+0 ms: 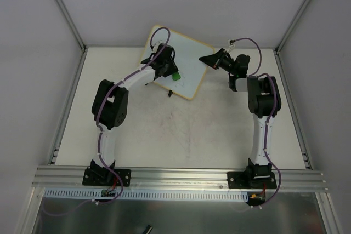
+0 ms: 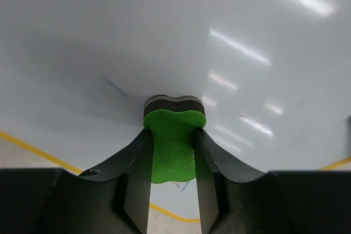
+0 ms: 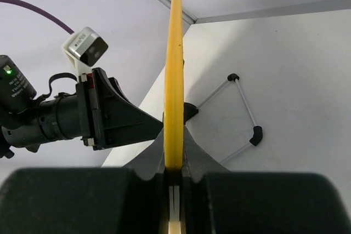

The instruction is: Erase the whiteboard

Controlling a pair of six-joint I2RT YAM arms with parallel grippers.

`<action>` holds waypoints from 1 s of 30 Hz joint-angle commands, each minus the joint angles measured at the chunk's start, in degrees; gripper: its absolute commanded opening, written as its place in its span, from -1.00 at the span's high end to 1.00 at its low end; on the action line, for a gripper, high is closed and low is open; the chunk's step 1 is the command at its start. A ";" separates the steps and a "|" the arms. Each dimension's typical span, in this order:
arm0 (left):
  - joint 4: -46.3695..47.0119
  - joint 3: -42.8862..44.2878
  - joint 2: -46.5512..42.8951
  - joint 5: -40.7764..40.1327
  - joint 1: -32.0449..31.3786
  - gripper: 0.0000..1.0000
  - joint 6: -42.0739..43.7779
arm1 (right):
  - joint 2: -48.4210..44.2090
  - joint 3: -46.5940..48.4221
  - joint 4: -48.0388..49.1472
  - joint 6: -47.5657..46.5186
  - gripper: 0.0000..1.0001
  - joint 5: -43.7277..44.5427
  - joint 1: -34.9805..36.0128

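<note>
The whiteboard (image 1: 186,58) leans on the desk (image 1: 164,135) between my hands. My right hand (image 3: 174,157) is clamped on the whiteboard's yellow edge. My left hand (image 1: 171,72) is clamped on the green eraser (image 2: 173,141), pressed to the whiteboard's face. Pushing too hard could twist the whiteboard out of that thin grip.

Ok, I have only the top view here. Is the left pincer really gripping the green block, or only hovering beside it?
Observer: It is gripping. In the left wrist view the green eraser is clamped between the fingers of the left pincer, with its dark pad against the whiteboard.
Operator: Is there any ink near it?
Observer: Yes, a faint blue stroke lies just left of the eraser.
Operator: And the right pincer?
Observer: In the right wrist view the right pincer is shut on the board's yellow frame, seen edge-on.
</note>
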 commanded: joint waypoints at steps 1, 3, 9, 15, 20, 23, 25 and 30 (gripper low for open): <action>7.04 3.39 5.08 8.28 -2.21 1.00 5.88 | -2.92 1.55 9.81 1.34 1.00 -4.43 1.04; 7.75 5.15 5.96 12.04 -2.29 1.00 8.08 | -2.92 1.55 9.98 1.61 1.00 -4.43 1.04; 7.75 10.16 8.86 16.37 -3.96 1.00 15.38 | -3.18 1.55 10.25 1.78 1.00 -4.52 0.95; 7.22 11.48 9.57 13.31 -6.42 1.00 21.80 | -3.09 1.55 10.34 1.78 1.00 -4.52 0.95; 6.34 11.66 9.92 10.14 -6.25 1.00 22.33 | -3.09 1.55 10.34 1.78 1.00 -4.52 0.95; 5.64 11.05 9.92 9.43 -5.46 1.00 20.93 | -3.09 1.55 10.34 1.87 1.00 -4.52 0.95; 5.64 10.09 9.92 9.00 -4.24 1.00 19.35 | -3.09 1.47 10.42 1.96 1.00 -4.60 0.95; 5.64 5.78 8.78 5.40 -1.60 1.00 16.36 | -3.27 1.47 10.51 1.96 1.00 -4.52 0.95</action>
